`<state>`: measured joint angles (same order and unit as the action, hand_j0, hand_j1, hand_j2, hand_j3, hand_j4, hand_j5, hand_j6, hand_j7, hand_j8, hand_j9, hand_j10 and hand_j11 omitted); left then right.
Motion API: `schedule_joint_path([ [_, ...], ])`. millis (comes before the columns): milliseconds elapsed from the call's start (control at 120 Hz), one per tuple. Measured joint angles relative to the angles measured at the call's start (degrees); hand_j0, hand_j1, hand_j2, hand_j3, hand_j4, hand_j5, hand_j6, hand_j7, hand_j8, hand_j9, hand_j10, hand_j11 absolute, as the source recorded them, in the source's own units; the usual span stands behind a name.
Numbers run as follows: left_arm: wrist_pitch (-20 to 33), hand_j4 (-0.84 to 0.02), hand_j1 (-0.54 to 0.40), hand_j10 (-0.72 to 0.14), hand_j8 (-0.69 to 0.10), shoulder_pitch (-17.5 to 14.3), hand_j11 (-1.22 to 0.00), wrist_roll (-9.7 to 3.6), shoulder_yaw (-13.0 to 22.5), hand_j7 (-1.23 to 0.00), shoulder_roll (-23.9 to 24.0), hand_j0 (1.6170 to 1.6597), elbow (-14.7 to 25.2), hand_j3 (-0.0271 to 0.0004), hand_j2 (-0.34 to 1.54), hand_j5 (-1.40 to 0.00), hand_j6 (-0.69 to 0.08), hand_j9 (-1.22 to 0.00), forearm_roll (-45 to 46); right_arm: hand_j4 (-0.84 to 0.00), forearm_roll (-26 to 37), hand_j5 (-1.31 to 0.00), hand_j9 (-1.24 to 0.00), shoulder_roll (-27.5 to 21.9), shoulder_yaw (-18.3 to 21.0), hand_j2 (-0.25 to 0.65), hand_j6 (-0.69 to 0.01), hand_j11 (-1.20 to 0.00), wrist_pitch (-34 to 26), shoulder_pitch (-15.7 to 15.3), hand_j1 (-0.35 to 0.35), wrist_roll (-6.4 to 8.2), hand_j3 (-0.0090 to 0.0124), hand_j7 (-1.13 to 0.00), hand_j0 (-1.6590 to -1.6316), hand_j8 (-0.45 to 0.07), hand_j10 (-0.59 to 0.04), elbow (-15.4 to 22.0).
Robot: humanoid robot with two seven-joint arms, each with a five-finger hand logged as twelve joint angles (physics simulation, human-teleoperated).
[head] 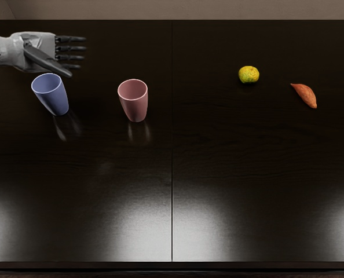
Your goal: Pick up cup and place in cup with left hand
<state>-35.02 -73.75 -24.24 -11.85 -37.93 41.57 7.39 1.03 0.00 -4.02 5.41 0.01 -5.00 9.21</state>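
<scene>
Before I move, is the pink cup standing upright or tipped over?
Upright: the pink cup has its rim up and its narrower base on the table.

From my head, above the table's near side, I look down at a slant towards the far side of the dark table [102,202]. I see it from far enough back for its near and far edges (plus a brownish strip [218,9] beyond) to show.
</scene>
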Motion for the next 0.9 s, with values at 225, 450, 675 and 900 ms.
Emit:
schedule_joint_path([
  [225, 0.00, 0.000, 0.349, 0.001, 0.001, -1.05, 0.00, -2.58, -0.08, 0.00, -4.39, 1.6581, -0.28, 0.0000, 0.00, 0.00, 0.001, 0.00, -2.68, -0.017, -0.20, -0.02, -0.02, 0.00, 0.22, -0.003, -0.017, -0.02, 0.01, -0.66, -0.329, -0.01, 0.0000, -0.02, -1.6581, -0.017, -0.017, 0.29],
  [450, 0.00, 0.000, 0.349, 0.000, 0.000, -5.34, 0.00, -2.99, -0.20, 0.00, -0.13, 1.6581, -0.32, 0.0000, 0.00, 0.00, 0.000, 0.00, -11.67, -0.017, -0.23, -0.02, -0.02, 0.00, 0.24, -0.003, -0.017, -0.02, 0.04, -0.79, -0.329, -0.01, 0.0000, -0.02, -1.6581, -0.017, -0.017, 0.36],
  [675, 7.72, -0.001, 0.349, -0.001, -0.001, -12.31, 0.00, -2.61, 12.28, 0.00, 13.22, 1.6581, 0.42, 0.0000, 0.00, 0.00, -0.001, 0.00, -20.51, -0.017, -0.24, -0.02, -0.02, 0.00, 0.25, -0.003, -0.017, -0.02, 0.04, -0.80, -0.329, -0.01, 0.0000, -0.02, -1.6581, -0.017, -0.017, 0.38],
  [900, 22.13, -0.004, 0.346, -0.003, -0.004, -16.67, 0.00, -1.89, 26.60, 0.00, 15.36, 1.6581, 4.84, 0.0000, 0.00, 0.00, -0.004, 0.00, -22.26, -0.017, -0.24, -0.02, -0.02, 0.00, 0.24, -0.003, -0.017, -0.02, 0.04, -0.80, -0.329, -0.01, 0.0000, -0.02, -1.6581, -0.017, -0.017, 0.38],
])
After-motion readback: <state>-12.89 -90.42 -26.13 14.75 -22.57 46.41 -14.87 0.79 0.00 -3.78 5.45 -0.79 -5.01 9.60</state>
